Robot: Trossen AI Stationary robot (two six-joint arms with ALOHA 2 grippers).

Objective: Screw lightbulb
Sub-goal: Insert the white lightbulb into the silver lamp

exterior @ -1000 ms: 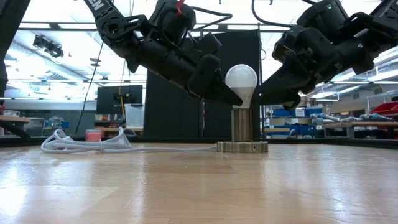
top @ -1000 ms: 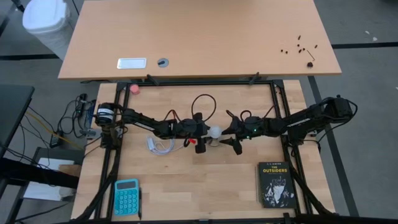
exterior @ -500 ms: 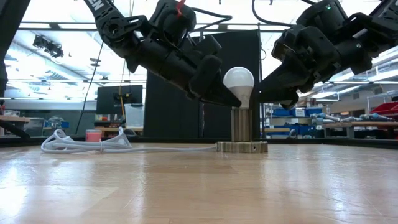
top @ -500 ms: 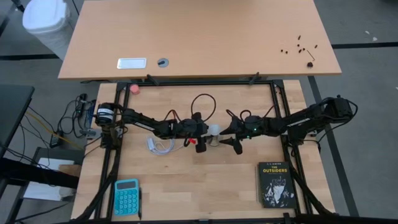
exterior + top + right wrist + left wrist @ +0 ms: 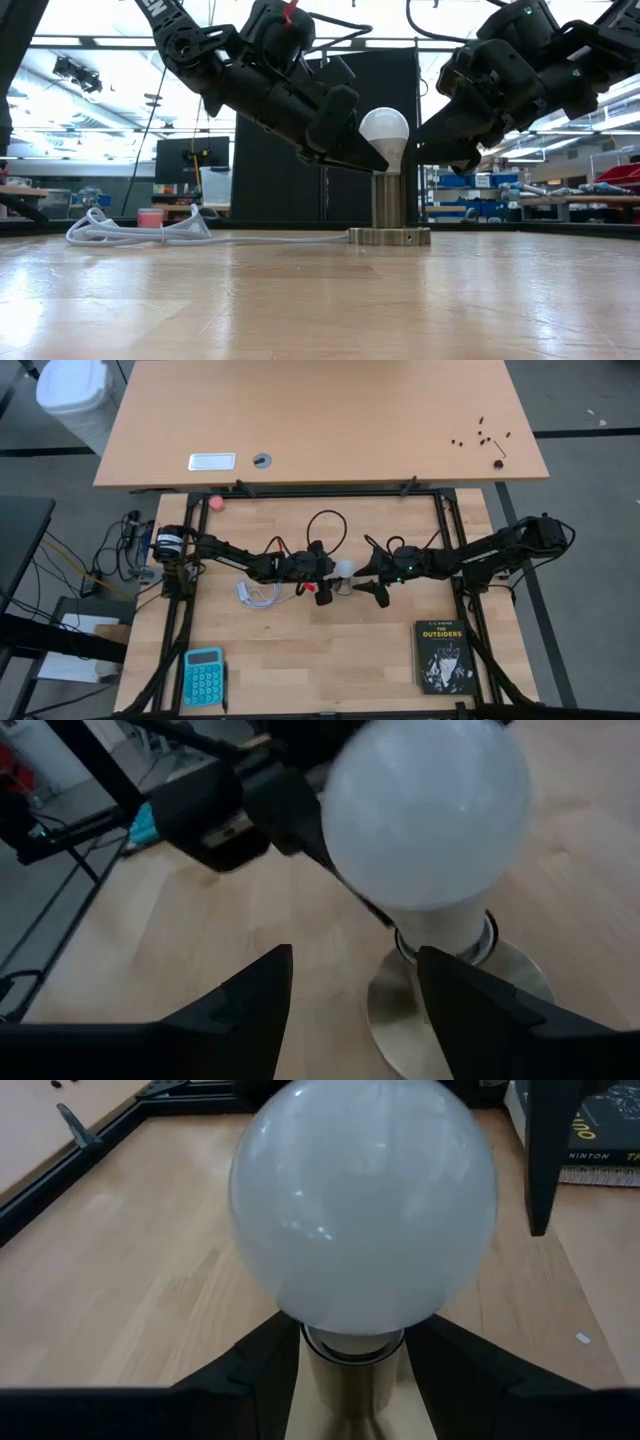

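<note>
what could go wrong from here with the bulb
1. The lightbulb sits in the socket tilted slightly toward the left gripper, which clamps its neck; turning it off-axis may cross-thread it.
2. The socket's base is loose on the table, so twisting could drag it and its white cord.
3. The right gripper is open close beside the bulb and may bump it.

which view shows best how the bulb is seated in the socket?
The low view: the lightbulb leans slightly left on the socket, side-on and only partly hidden at the neck. The left wrist view shows its neck at the socket rim between the left gripper fingers. The right wrist view sees it obliquely. The high view shows only a small white spot.
</note>
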